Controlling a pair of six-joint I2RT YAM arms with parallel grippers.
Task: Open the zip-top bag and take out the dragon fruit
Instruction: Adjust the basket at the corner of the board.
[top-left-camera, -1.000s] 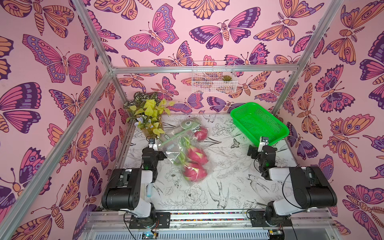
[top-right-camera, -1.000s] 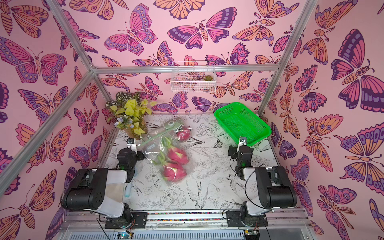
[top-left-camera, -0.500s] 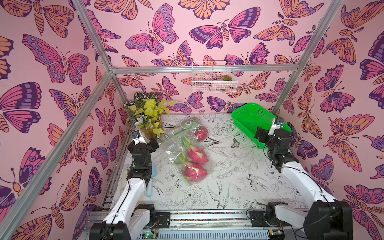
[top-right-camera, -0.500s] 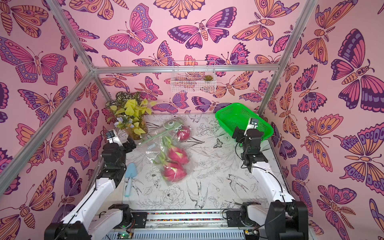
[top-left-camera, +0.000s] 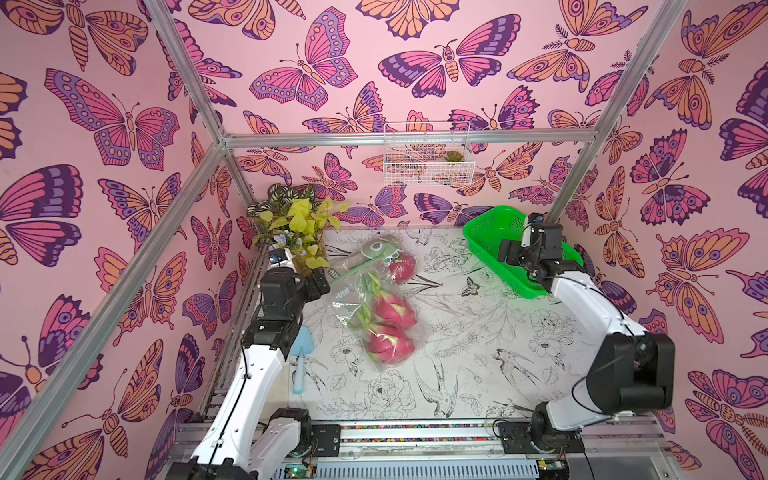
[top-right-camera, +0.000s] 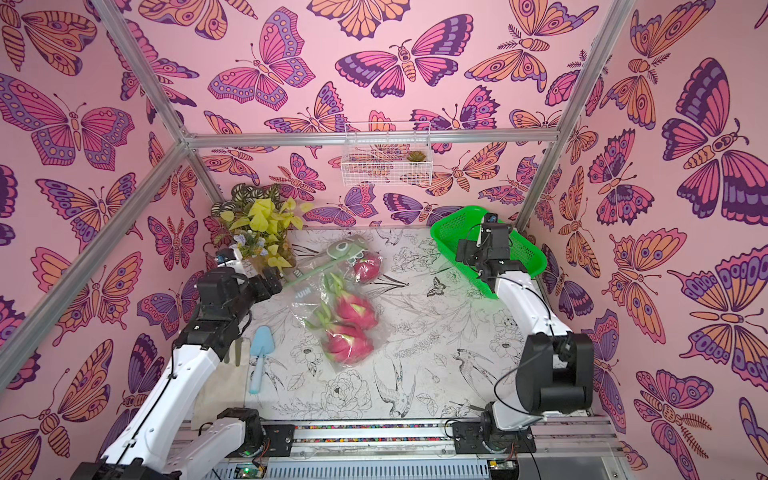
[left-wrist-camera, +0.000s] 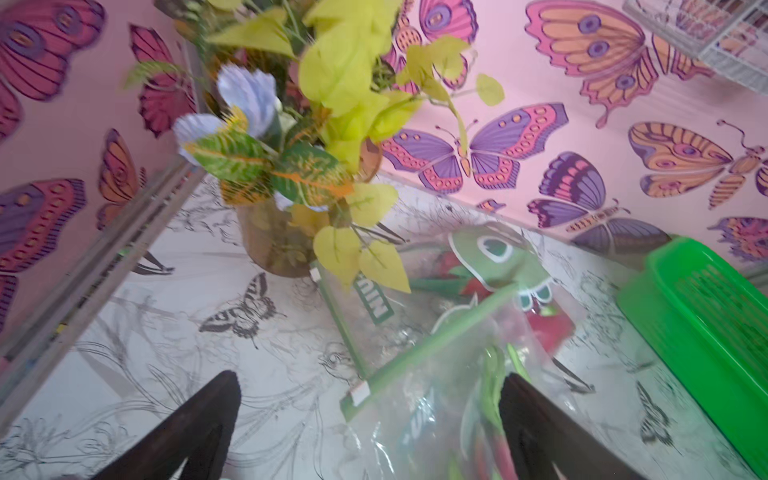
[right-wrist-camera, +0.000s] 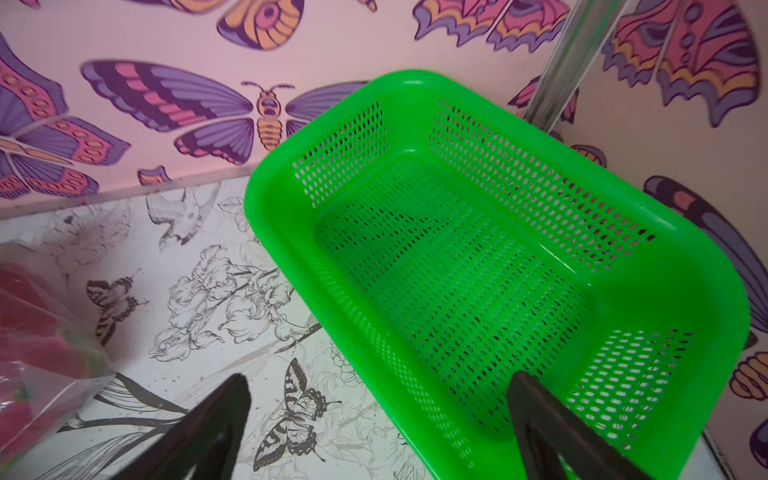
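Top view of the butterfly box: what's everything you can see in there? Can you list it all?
Clear zip-top plastic bags with green zip strips: two, see-through, middle of the table.
Oval magenta-pink dragon fruit with green-tipped scales: three visible, inside the bags, the far one redder.
Perforated green plastic basket: one, bright green, far right corner, empty.
Yellow-green leafy potted plant: one, far left corner.
Light-blue plastic trowel: one, beside the left arm.
White wire basket: one, on the back wall.
Small green plant: one, in the wire basket.
Table with black-and-white drawings: one.
Left tool: one, black, open, by the bags' zip ends.
Right tool: one, black, open, at the green basket's edge.
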